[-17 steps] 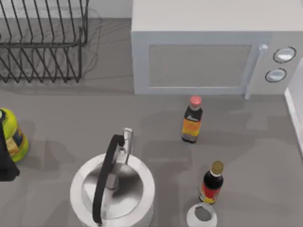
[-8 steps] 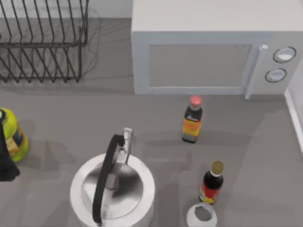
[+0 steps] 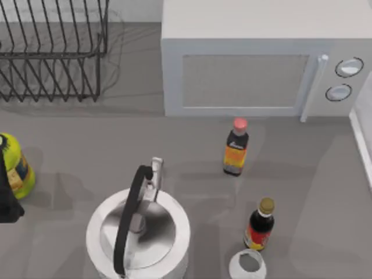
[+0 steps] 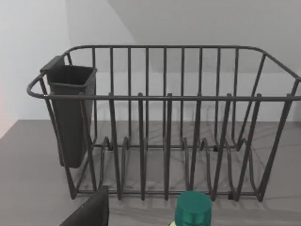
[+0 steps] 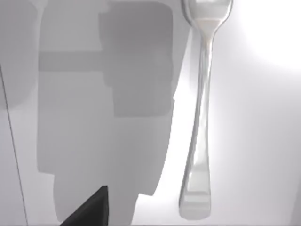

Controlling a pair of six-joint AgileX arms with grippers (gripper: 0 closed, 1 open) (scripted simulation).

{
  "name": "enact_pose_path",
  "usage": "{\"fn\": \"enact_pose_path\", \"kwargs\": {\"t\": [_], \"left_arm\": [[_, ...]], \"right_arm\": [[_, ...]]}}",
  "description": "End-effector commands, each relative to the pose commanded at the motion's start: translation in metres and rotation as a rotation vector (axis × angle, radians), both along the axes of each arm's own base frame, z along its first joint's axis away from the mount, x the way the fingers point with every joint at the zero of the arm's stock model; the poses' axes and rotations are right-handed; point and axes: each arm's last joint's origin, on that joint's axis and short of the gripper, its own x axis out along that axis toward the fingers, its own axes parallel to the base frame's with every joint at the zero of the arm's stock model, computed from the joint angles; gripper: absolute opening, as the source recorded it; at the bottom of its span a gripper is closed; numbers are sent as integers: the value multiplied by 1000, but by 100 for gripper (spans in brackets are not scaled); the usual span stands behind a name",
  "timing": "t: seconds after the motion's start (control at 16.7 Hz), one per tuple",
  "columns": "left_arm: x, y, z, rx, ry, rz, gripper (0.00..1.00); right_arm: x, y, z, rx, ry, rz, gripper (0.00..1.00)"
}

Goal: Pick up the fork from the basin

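Observation:
The fork point(image 5: 200, 117) is slim and shiny silver. It lies flat on the white floor of the basin point(image 5: 263, 94) in the right wrist view, its rounded handle end nearest the camera. My right gripper hovers above it, with a dark corner of the gripper point(image 5: 89, 209) showing to one side of the handle and apart from it. A grey shadow point(image 5: 136, 84) falls beside the fork. My left arm point(image 3: 7, 200) is a dark shape at the table's left edge, next to a yellow bottle point(image 3: 16, 165).
A wire dish rack point(image 3: 52, 52) stands at the back left and a microwave point(image 3: 256, 58) at the back right. A steel kettle point(image 3: 138, 229) sits front centre, with two sauce bottles point(image 3: 235, 148) point(image 3: 260, 224) and a white cup point(image 3: 248, 264) to its right. A white rim point(image 3: 363, 142) runs along the right edge.
Faint shadows on the table's right half have shifted slightly. No object and neither arm has visibly moved in the top view.

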Motion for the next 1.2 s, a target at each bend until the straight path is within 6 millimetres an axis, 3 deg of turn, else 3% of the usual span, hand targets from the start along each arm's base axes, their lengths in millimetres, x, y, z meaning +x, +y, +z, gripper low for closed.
{"fn": "enact_pose_path", "kwargs": {"t": [0.18, 0.54, 0.66, 0.9, 1.2], "left_arm": [[0, 0, 0, 0, 0, 0, 100], [0, 0, 0, 0, 0, 0, 100], [0, 0, 0, 0, 0, 0, 100], [0, 0, 0, 0, 0, 0, 100], [0, 0, 0, 0, 0, 0, 100]], "right_arm": [[3, -1, -26, 2, 6, -1, 100], [4, -3, -121, -4, -16, -4, 100], [0, -3, -142, -1, -5, -5, 100], [-1, -3, -146, 0, -1, -5, 100], [-1, -3, -146, 0, -1, -5, 62]]}}
